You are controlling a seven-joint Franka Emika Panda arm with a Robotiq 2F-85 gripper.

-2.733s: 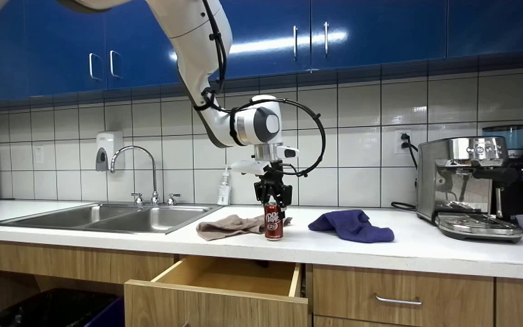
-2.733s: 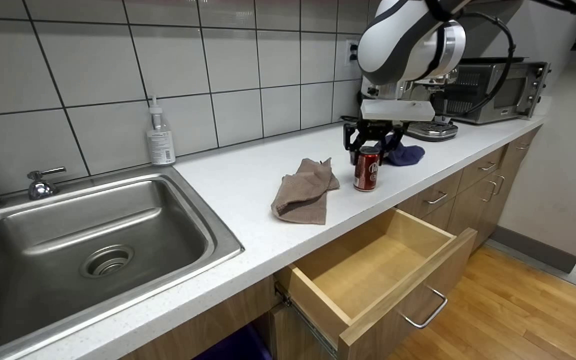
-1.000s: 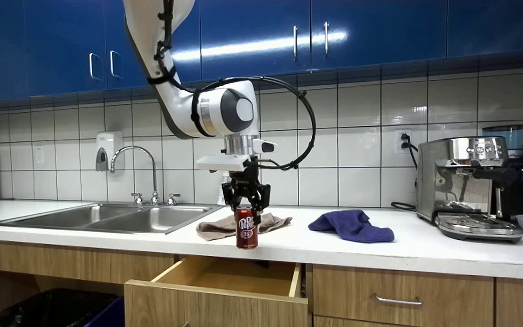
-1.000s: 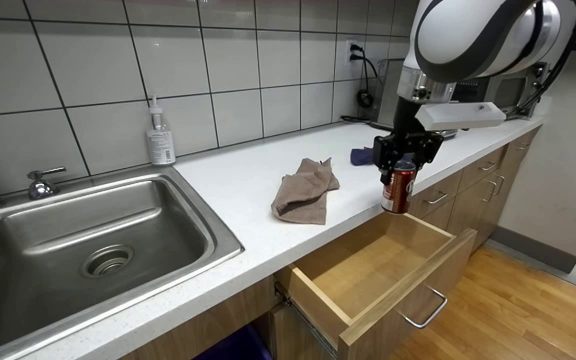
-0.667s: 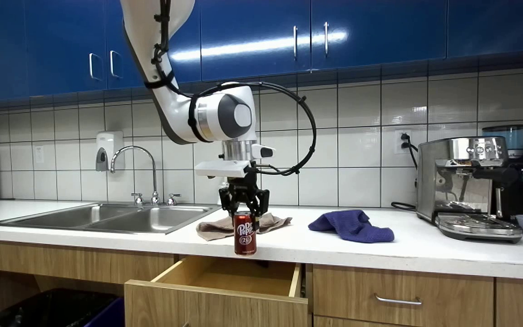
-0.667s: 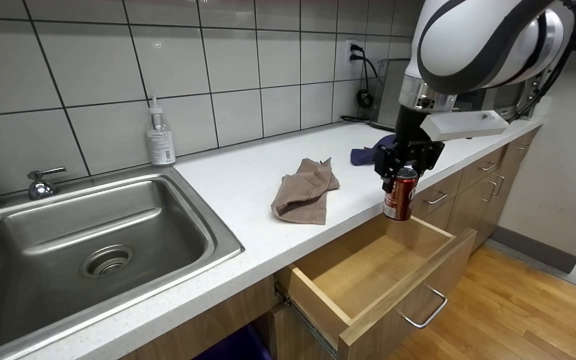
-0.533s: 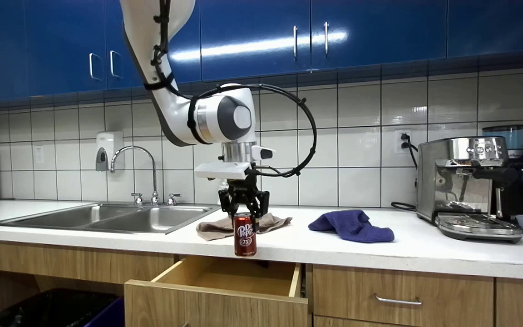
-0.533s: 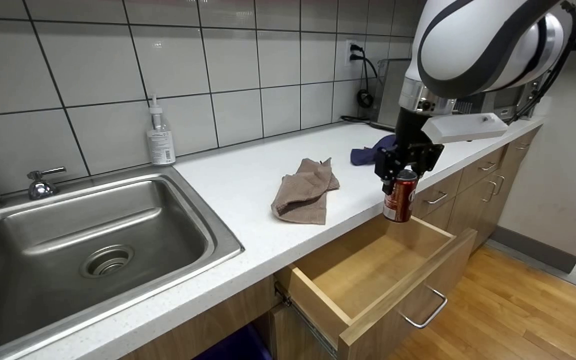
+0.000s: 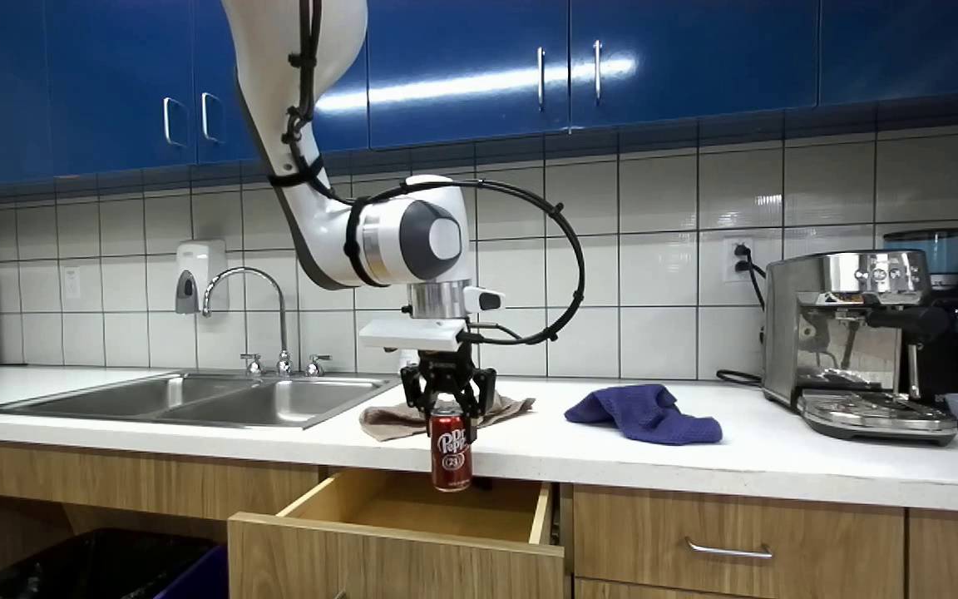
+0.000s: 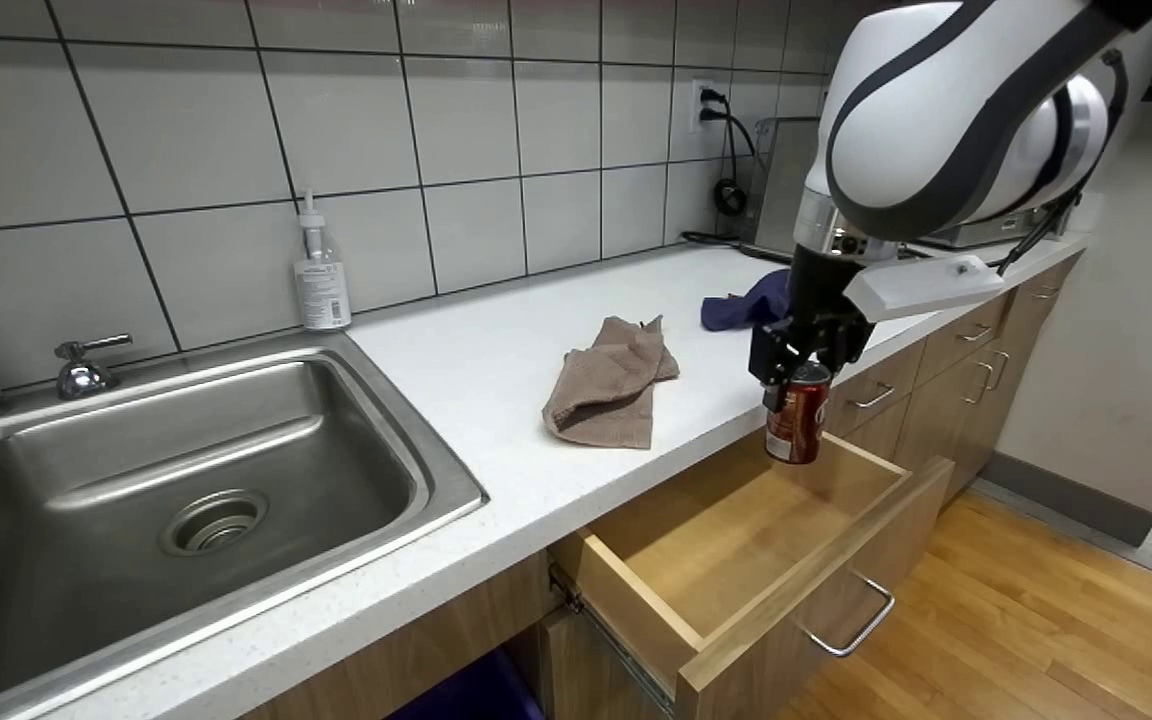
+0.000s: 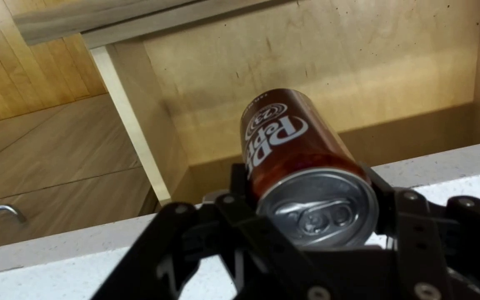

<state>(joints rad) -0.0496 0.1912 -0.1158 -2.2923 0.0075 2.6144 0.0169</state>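
Observation:
A red Dr Pepper can hangs upright in my gripper, whose black fingers press on either side of its upper end. Looking from the wrist, the silver lid with its tab faces the camera and the can's body points down into a pulled-out wooden drawer. In an exterior view the can is just past the counter's front edge, over the rear part of the drawer. Its base appears to be in the air, touching neither the drawer's floor nor its walls.
On the white counter lie a brown cloth and a purple cloth. A steel sink and a soap bottle stand to one side. Further along is an espresso machine. Blue cupboards hang overhead.
The can has travelled in my grip from over the counter between the cloths to past its front edge, above the drawer. Over the last half second, gripper and can have sunk lower.

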